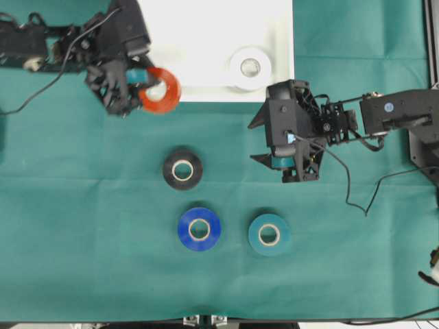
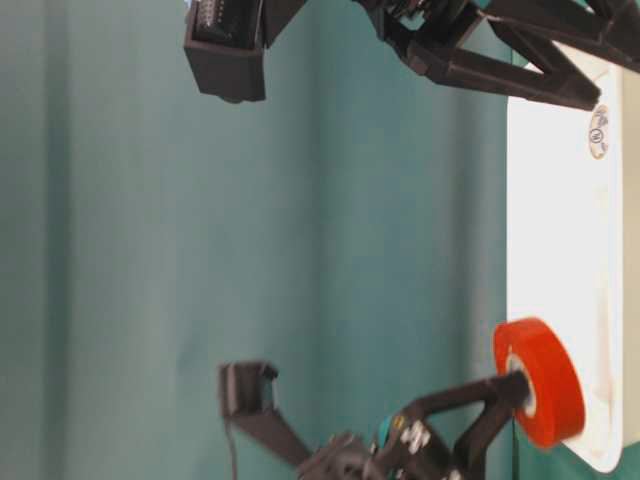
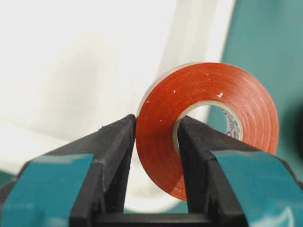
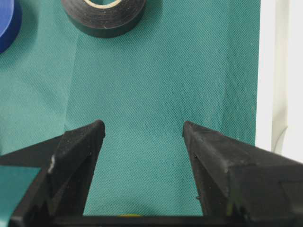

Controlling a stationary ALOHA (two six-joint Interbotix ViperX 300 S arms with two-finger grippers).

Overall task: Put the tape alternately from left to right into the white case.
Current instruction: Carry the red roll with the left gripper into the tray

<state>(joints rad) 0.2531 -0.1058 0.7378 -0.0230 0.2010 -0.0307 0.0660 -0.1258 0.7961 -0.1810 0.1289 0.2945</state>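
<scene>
My left gripper (image 1: pixel 147 88) is shut on the red tape (image 1: pixel 163 91), one finger inside the ring and one outside. It holds the roll tilted over the front left rim of the white case (image 1: pixel 199 41). The left wrist view shows the red tape (image 3: pixel 161 127) pinched at its wall, with the white case (image 3: pixel 85 71) behind it. A white tape (image 1: pixel 250 66) lies flat in the case's front right corner. Black (image 1: pixel 182 169), blue (image 1: pixel 199 229) and teal (image 1: pixel 269 234) tape lie on the cloth. My right gripper (image 1: pixel 252 142) is open and empty, just in front of the case.
A green cloth (image 1: pixel 82 205) covers the table. In the right wrist view the black roll (image 4: pixel 104 16) and blue roll (image 4: pixel 5 23) lie ahead, the case rim (image 4: pixel 279 71) at the right. A black cable (image 1: pixel 350 185) trails from the right arm.
</scene>
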